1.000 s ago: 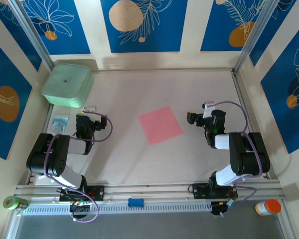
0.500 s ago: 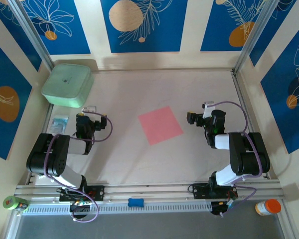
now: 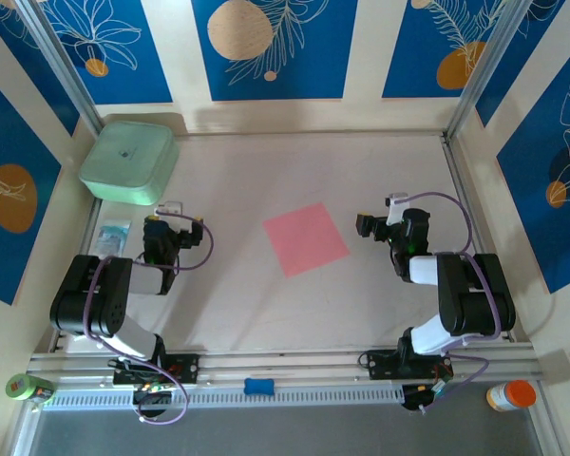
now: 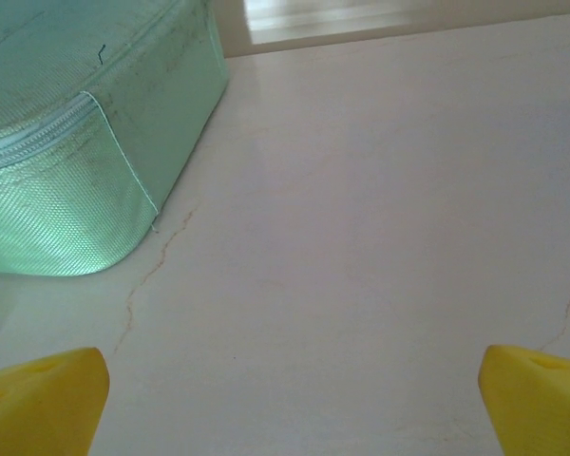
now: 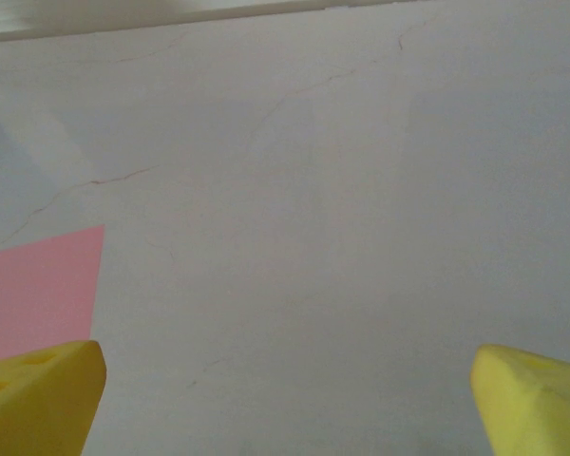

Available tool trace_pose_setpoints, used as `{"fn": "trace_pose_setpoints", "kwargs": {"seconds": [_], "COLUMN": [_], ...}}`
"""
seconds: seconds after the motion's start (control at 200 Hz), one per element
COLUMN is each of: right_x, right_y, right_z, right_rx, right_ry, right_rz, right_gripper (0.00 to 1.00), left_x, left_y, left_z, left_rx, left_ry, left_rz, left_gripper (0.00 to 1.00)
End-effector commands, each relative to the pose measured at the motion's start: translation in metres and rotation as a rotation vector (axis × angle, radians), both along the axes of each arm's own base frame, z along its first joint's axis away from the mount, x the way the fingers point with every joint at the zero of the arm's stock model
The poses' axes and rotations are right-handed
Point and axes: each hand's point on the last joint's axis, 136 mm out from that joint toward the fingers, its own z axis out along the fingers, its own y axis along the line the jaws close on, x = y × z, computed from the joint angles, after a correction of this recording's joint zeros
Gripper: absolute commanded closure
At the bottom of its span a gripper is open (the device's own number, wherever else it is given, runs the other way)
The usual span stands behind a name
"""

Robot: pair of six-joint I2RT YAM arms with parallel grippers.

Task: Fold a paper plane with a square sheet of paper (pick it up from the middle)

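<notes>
The square sheet of paper (image 3: pixel 306 237) lies flat and unfolded in the middle of the table, pink-red, turned slightly on its corner. One edge of the sheet of paper (image 5: pixel 38 290) also shows at the left of the right wrist view. My left gripper (image 3: pixel 160 226) rests left of the sheet, well apart from it. In the left wrist view the left gripper (image 4: pixel 294 399) is open over bare table, its yellow fingertips (image 4: pixel 38 404) wide apart. My right gripper (image 3: pixel 369 226) sits just right of the sheet; in its wrist view the right gripper (image 5: pixel 290 399) is open and holds nothing.
A mint-green square box (image 3: pixel 128 161) stands at the back left, close ahead of the left gripper, the box (image 4: pixel 76 142) large in that wrist view. Small clear packets (image 3: pixel 114 235) lie left of the left arm. Metal frame posts and patterned walls ring the table (image 3: pixel 304 313).
</notes>
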Motion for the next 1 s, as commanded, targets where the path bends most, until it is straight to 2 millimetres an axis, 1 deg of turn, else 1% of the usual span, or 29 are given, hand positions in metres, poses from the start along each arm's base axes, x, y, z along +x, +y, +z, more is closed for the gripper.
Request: {"fn": "trace_pose_setpoints", "kwargs": {"seconds": [0.0,0.055,0.145,0.19,0.21,0.26,0.28,0.295,0.345,0.39,0.41,0.54,0.62,0.635,0.685,0.765,0.865,0.99], "right_x": [0.008,0.008,0.007,0.005,0.005,0.002,0.000,-0.001,-0.006,-0.009,-0.011,-0.018,-0.024,-0.025,-0.031,-0.044,-0.068,-0.098], "right_y": [0.003,0.003,0.008,0.012,0.017,0.024,0.027,0.032,0.041,0.051,0.054,0.095,0.119,0.127,0.140,0.157,0.173,0.197], "right_z": [0.037,0.047,0.064,0.070,0.073,0.079,0.078,0.082,0.084,0.084,0.083,0.084,0.082,0.081,0.076,0.066,0.046,0.025], "right_rx": [-0.036,-0.061,-0.086,-0.099,-0.103,-0.093,-0.079,-0.061,-0.021,0.017,0.027,0.108,0.158,0.174,0.198,0.213,0.180,0.166], "right_ry": [-0.028,-0.014,-0.010,0.018,0.032,0.079,0.112,0.137,0.212,0.290,0.312,0.436,0.512,0.531,0.591,0.684,0.789,0.885], "right_rz": [-0.010,-0.042,-0.086,-0.099,-0.097,-0.114,-0.119,-0.115,-0.106,-0.108,-0.107,-0.026,0.022,0.041,0.066,0.111,0.159,0.232], "right_gripper": [0.01,0.01,0.01,0.01,0.01,0.01,0.01,0.01,0.01,0.01,0.01,0.01,0.01,0.01,0.00,0.02,0.04,0.07], "left_x": [-0.003,-0.005,-0.008,-0.009,-0.010,-0.011,-0.012,-0.013,-0.015,-0.017,-0.017,-0.017,-0.016,-0.016,-0.015,-0.014,-0.014,-0.013], "left_y": [0.009,0.012,0.016,0.017,0.018,0.020,0.021,0.020,0.020,0.017,0.014,-0.008,-0.025,-0.028,-0.039,-0.055,-0.065,-0.067], "left_z": [0.024,0.032,0.044,0.054,0.056,0.066,0.070,0.071,0.081,0.085,0.086,0.093,0.096,0.097,0.097,0.095,0.089,0.083], "left_rx": [-0.004,-0.004,0.003,0.000,-0.011,-0.062,-0.086,-0.109,-0.188,-0.249,-0.279,-0.431,-0.519,-0.533,-0.577,-0.636,-0.677,-0.689], "left_ry": [-0.063,-0.069,-0.063,-0.065,-0.061,-0.054,-0.050,-0.042,-0.021,0.021,0.037,0.114,0.154,0.162,0.193,0.236,0.279,0.291], "left_rz": [0.040,0.061,0.088,0.104,0.116,0.147,0.158,0.166,0.190,0.202,0.201,0.139,0.075,0.063,0.021,-0.045,-0.076,-0.079], "left_gripper": [0.01,0.01,0.00,0.01,0.01,0.00,0.00,0.00,0.00,0.01,0.01,0.01,0.00,0.01,0.01,0.00,0.00,0.00]}}
